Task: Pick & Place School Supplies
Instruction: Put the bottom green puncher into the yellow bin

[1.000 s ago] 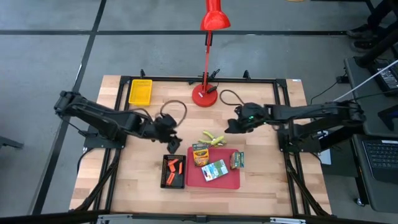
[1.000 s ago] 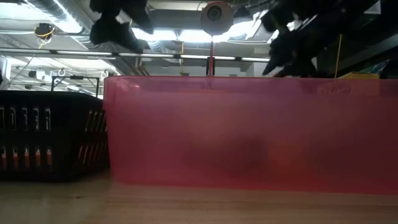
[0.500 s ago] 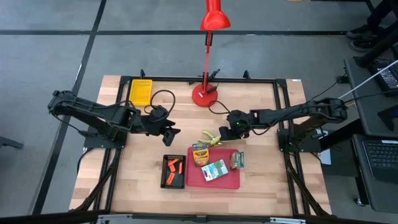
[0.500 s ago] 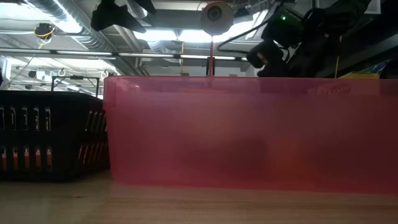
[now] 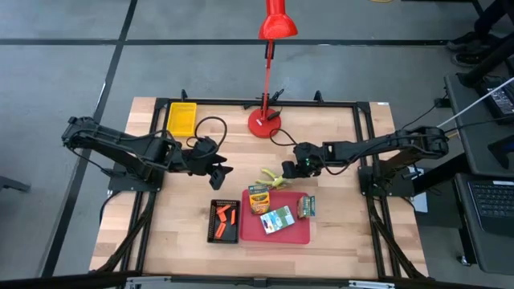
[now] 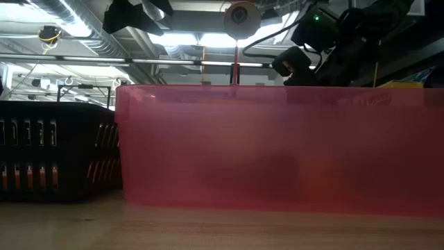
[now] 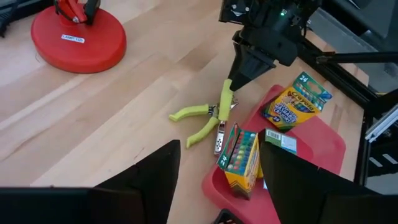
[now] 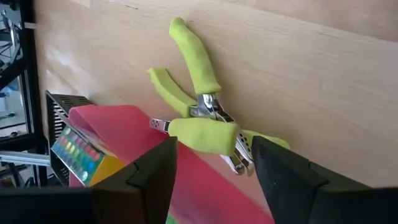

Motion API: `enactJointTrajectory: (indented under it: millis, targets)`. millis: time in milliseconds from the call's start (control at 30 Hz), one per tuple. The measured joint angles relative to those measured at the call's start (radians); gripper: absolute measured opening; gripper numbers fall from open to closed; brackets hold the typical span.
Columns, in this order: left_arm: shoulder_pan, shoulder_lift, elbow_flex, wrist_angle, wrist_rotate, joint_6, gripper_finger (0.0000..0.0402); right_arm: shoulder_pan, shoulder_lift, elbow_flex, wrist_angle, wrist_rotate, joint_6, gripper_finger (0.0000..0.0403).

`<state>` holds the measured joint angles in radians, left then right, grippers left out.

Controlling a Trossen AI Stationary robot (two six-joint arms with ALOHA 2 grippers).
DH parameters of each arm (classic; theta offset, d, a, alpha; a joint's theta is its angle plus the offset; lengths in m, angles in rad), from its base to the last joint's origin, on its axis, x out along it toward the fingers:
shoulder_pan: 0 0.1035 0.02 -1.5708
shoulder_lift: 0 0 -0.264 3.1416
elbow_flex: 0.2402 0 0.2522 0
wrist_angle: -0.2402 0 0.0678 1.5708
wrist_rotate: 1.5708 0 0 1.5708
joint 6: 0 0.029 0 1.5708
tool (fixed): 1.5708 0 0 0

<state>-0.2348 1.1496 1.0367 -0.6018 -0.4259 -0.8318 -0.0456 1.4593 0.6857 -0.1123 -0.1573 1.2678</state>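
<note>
Two hands work over the tabletop (image 5: 161, 241), and we see both spread open, gripping nothing. The right hand (image 5: 287, 170) hangs just above the yellow-green scissors-like tool (image 5: 274, 177), which lies flat on the wood beside the red tray (image 5: 301, 235). The left hand (image 5: 222, 170) hovers well apart from it, near the black tray (image 5: 214, 234) with the orange sticks (image 5: 226, 214). Two crayon boxes (image 5: 259, 198) and a white, blue and green packet rest on the red tray.
</note>
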Motion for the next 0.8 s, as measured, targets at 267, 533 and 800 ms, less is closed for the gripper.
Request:
enactJointTrajectory:
  millis: [267, 533, 800]
  targets:
    - [0.000, 0.000, 0.000, 0.000, 0.000, 0.018, 0.0214, 0.000, 0.003, 0.000, 0.026, 0.022, 0.004, 0.0210]
    - [0.000, 0.000, 0.000, 0.000, -0.002, 0.032, 0.0210, 0.028, 0.093, 0.000, 0.156, -0.026, 0.039, 0.0210]
    - [0.000, 0.000, 0.000, 0.001, -0.002, 0.032, 0.0208, 0.050, 0.126, 0.000, 0.221, -0.008, 0.060, 0.0179]
